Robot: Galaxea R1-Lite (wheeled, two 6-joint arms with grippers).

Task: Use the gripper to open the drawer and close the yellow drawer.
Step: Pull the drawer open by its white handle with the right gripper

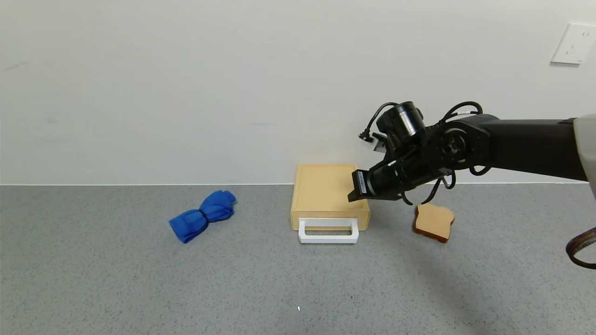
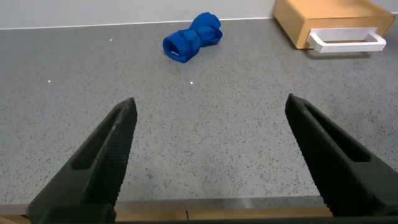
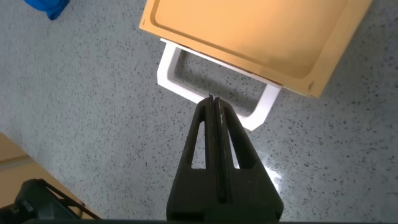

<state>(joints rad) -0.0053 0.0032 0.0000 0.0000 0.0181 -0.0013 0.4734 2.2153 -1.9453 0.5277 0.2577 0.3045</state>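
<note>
The pale yellow drawer sits by the wall at the middle of the grey table, its tray pushed in. Its white loop handle points toward me. My right gripper hovers above the drawer's right front part, fingers shut on nothing. In the right wrist view the shut gripper lies in line with the handle, in front of the drawer. My left gripper is wide open and empty over the table's near edge, far from the drawer and its handle.
A blue bundled cloth lies left of the drawer and also shows in the left wrist view. A tan toast slice lies right of the drawer, under the right arm. A wall outlet is at the upper right.
</note>
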